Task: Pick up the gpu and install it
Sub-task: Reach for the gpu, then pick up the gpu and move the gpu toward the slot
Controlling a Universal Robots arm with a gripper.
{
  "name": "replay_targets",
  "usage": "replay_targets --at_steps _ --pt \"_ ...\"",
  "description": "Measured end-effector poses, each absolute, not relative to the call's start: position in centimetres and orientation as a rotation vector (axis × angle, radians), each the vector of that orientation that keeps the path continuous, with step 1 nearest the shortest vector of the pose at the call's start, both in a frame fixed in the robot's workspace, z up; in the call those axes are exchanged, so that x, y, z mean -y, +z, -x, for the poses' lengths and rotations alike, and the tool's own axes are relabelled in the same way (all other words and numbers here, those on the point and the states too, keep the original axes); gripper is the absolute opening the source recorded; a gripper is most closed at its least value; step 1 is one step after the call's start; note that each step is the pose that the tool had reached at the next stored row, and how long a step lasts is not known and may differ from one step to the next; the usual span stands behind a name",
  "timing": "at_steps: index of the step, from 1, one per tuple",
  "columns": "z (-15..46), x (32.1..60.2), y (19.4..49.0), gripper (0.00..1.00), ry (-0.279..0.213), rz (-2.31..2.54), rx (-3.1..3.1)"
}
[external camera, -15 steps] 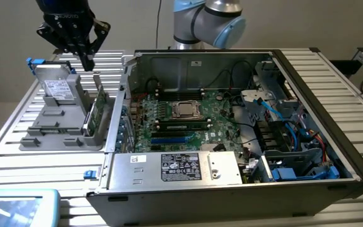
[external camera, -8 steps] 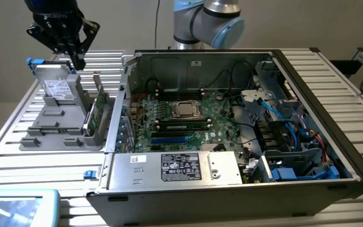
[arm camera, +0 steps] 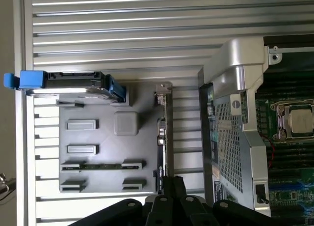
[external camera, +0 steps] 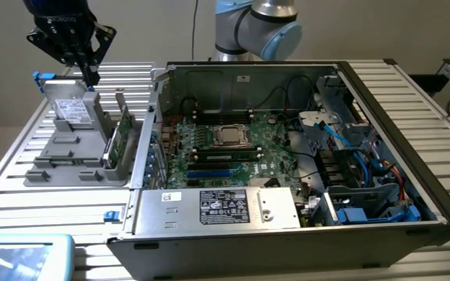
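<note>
The gpu [external camera: 114, 140] stood on its long edge in the outermost slot of a grey holder [arm camera: 137, 152], below the gripper [arm camera: 171, 184] and free of it, its thin upper edge running out ahead of the fingertips with its metal bracket at the farther end. The gripper's fingers were pressed together on nothing, hanging in open air above the holder. On one side of the gpu, only a narrow strip of slatted tabletop [arm camera: 122, 29] separated it from the perforated wall of the open computer case [external camera: 381, 117], so room was tight there. On the other side, the holder's low, mostly vacant cradles left space. A silver drive [external camera: 72, 110] with a white label and blue tabs sat propped in the holder beneath the gripper, well apart from the gpu. Inside the case lay the green motherboard [external camera: 225, 158]. The tabletop was of pale metal slats with dark gaps, extending past the holder on every side, and a plain beige wall [external camera: 147, 29] rose behind it.
</note>
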State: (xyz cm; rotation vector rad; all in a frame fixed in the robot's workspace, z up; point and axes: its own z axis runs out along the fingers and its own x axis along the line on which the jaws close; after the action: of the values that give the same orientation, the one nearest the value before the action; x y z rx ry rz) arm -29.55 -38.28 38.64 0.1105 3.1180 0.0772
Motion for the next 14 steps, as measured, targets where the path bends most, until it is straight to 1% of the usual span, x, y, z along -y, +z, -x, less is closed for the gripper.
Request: replay_targets --at_steps 14 --pt "29.73 38.25 38.59 0.12 0.077 -0.110 -3.118"
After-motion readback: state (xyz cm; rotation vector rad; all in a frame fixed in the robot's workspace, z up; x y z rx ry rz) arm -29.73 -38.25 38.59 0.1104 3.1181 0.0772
